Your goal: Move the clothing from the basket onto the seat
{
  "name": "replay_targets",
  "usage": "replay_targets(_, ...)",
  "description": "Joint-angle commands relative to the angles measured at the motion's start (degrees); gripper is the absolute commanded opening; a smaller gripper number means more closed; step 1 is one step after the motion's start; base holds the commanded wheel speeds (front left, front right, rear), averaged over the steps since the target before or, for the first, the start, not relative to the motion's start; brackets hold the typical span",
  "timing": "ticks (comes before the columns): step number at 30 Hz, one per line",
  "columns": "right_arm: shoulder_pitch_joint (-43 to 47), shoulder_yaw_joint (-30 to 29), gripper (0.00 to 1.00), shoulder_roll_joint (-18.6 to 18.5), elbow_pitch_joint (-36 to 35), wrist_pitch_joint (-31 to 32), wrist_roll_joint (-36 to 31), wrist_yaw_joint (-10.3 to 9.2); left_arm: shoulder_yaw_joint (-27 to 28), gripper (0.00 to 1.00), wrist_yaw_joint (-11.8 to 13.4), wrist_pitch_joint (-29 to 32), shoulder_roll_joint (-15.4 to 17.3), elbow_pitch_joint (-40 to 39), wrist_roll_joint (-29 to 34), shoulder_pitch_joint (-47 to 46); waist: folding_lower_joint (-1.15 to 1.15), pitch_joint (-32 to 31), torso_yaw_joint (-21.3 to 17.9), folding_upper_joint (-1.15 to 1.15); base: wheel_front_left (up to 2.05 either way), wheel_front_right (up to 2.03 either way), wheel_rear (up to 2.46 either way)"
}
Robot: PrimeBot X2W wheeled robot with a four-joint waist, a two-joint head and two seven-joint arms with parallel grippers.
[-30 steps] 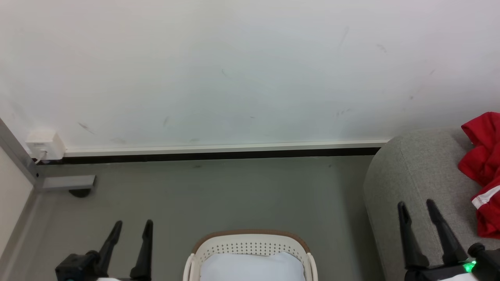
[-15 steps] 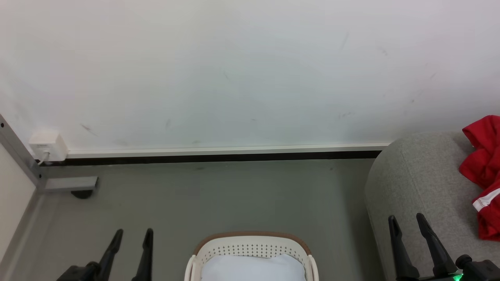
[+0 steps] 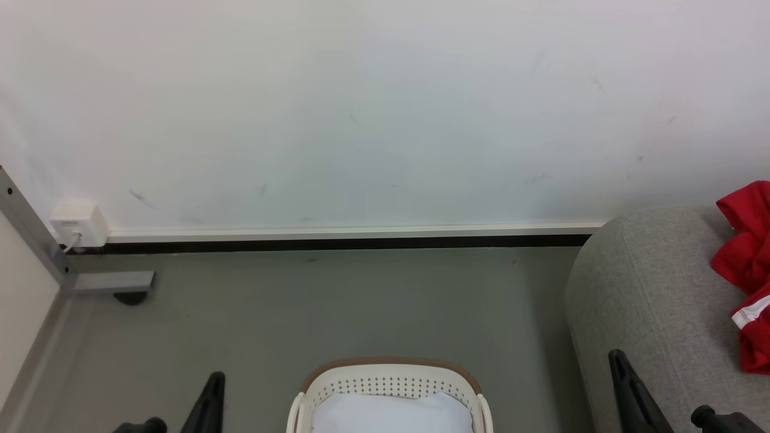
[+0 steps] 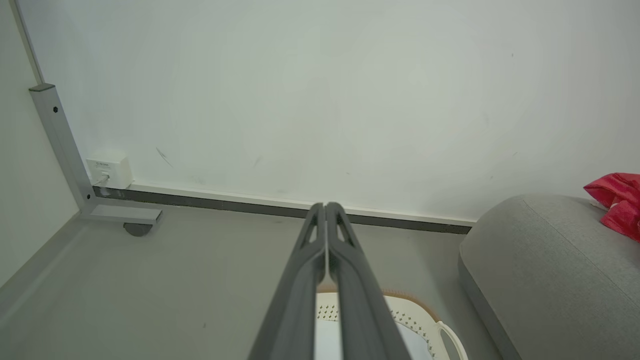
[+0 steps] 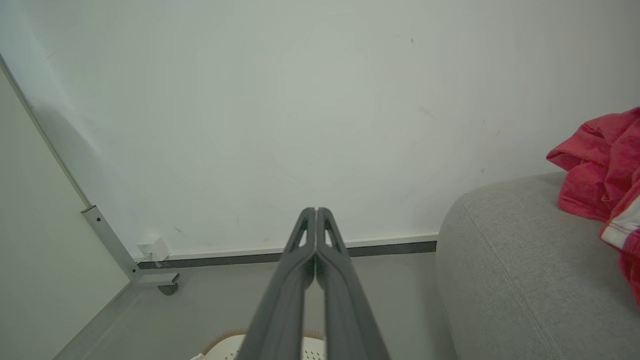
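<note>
Red clothing (image 3: 746, 264) with white striped trim lies bunched on the grey seat (image 3: 649, 300) at the right; it also shows in the wrist views (image 4: 617, 202) (image 5: 600, 170). The cream basket (image 3: 391, 376) with a brown rim stands on the floor at the bottom middle, and in it I see a pale white lining sheet (image 3: 391, 412). My left gripper (image 4: 325, 205) is shut on nothing, low at the basket's left (image 3: 218, 376). My right gripper (image 5: 316, 210) is shut and empty, in front of the seat's rounded edge (image 3: 615, 355).
A white wall with a dark baseboard runs across the back. A white socket box (image 3: 77, 224) and a grey metal frame foot (image 3: 108, 281) sit at the far left. Bare grey floor (image 3: 337, 307) lies between the basket and the wall.
Both grippers have sunk toward the bottom edge of the head view. Their fingers stood apart before; now a single dark finger of each shows. The view itself has shifted slightly.
</note>
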Motion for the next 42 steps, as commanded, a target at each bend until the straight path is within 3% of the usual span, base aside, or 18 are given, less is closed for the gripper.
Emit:
replay_targets(1, -0.75, -0.43, 0.00, -0.03, -0.68, 0.35, 1.82, 0.00, 0.84, 0.00, -0.29, 0.47, 0.25, -0.62, -1.91, -0.78, 0.00, 0.04, -0.02, 0.00, 0.00, 0.00, 0.00)
replay_targets(19, -2.84, -3.18, 0.00, -0.15, 0.96, 4.40, 18.22, -0.02, 4.89, 0.00, -2.36, 5.42, -2.23, 0.93, -17.84, -3.16, 0.00, 0.46, -0.25, 0.00, 0.00, 0.00, 0.00)
replay_targets(42, -4.77, -6.29, 0.00, 0.08, 2.48, 8.73, 34.41, -0.04, 8.98, 0.00, -4.48, 10.41, -4.75, 2.40, -33.96, -5.49, 0.00, 1.01, -0.54, 0.00, 0.00, 0.00, 0.00)
